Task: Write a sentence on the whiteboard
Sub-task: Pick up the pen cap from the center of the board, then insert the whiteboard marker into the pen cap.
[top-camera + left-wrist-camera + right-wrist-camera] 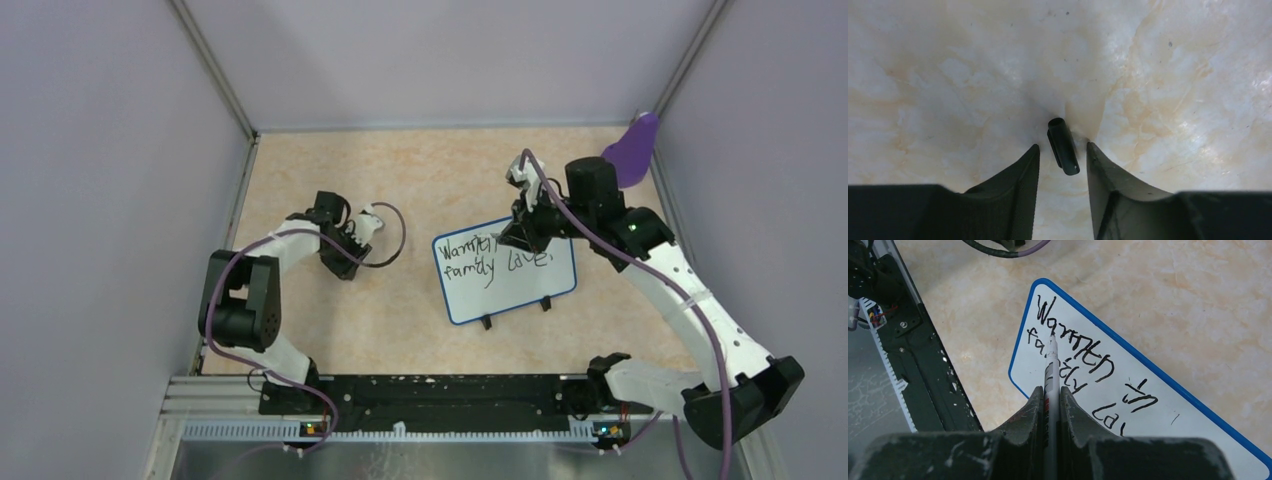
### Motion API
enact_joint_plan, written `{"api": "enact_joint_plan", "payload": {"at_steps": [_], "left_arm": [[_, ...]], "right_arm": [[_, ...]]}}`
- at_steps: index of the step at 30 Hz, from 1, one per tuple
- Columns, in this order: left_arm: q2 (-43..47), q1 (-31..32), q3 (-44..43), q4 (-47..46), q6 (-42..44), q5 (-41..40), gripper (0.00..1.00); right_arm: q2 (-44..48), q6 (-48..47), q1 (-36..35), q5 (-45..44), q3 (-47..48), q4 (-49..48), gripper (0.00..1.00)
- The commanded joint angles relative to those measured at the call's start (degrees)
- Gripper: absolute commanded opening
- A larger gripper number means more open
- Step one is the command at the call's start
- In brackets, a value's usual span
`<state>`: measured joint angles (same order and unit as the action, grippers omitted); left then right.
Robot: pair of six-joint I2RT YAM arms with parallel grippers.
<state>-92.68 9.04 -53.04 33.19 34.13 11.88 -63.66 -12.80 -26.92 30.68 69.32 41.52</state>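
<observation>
The whiteboard [520, 285] lies flat right of centre, blue-rimmed, its two black feet toward the arms. The sentence [488, 256] runs across it in two lines of black handwriting. My right gripper [520, 236] hangs over the board's far edge, shut on a white marker [1052, 365]. The marker tip is in the air above the sentence [1083, 347] on the whiteboard [1193, 440]. The right gripper [1050, 389] clamps the barrel on both sides. My left gripper [348, 262] is low over the table, left of the board. It [1062, 146] is open around a small black cap [1063, 146] lying on the table, with a gap on each side.
A purple scoop-shaped object [632, 150] leans in the far right corner. Grey walls enclose the table on three sides. The black base rail [420, 395] runs along the near edge, seen also as the rail [913, 355] left of the board.
</observation>
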Motion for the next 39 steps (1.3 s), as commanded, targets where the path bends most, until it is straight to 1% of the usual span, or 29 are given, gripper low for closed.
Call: {"api": "enact_joint_plan", "payload": {"at_steps": [1, 3, 6, 7, 8, 12, 19, 24, 27, 31, 37, 39], "left_arm": [[-3.96, 0.89, 1.95, -3.52, -2.07, -1.86, 0.36], [-4.36, 0.82, 1.21, -3.59, -2.59, -1.94, 0.22], [-4.19, 0.6, -1.42, -1.16, -2.75, -0.26, 0.06], [-3.8, 0.55, -3.45, 0.54, -2.87, 0.9, 0.01], [-3.25, 0.59, -5.24, 2.81, -3.04, 2.44, 0.0], [1.01, 0.62, -13.24, 9.99, -3.27, 8.74, 0.0], [6.77, 1.02, -27.35, 21.46, -0.62, 18.54, 0.0], [10.51, 3.84, -34.22, 27.41, 1.9, 28.68, 0.0], [13.29, 7.58, -35.16, 27.68, 1.7, 32.0, 0.0], [15.46, 11.24, -34.42, 27.56, 1.11, 36.15, 0.0], [17.33, 16.94, -30.91, 25.86, 1.33, 36.75, 0.0], [17.53, 18.82, -30.06, 25.02, 1.3, 35.6, 0.0]], "right_arm": [[-0.9, 0.31, 0.37, -0.09, 2.38, -1.45, 0.0], [-1.26, 0.48, 0.37, -0.01, 2.52, -1.77, 0.0], [-1.91, 0.95, 0.37, 0.12, 2.52, -2.16, 0.0], [-2.08, 1.13, 0.37, 0.17, 2.41, -2.42, 0.0], [-2.18, 1.42, 0.37, 0.11, 2.36, -2.75, 0.0], [-2.16, 2.69, 0.42, 0.09, 2.23, -4.09, 0.0], [-2.73, 3.39, 0.45, 2.74, 4.0, -3.7, 0.0], [-2.75, 3.88, 0.46, 6.33, 5.53, -3.55, 0.0], [-2.98, 3.82, 0.46, 7.7, 6.01, -2.8, 0.0], [-2.8, 3.84, 0.46, 11.8, 5.18, -2.66, 0.0], [-3.03, 5.3, 0.46, 16.5, 4.29, -3.28, 0.0], [-3.09, 6.45, 0.46, 18.15, 3.73, -3.86, 0.0]]}}
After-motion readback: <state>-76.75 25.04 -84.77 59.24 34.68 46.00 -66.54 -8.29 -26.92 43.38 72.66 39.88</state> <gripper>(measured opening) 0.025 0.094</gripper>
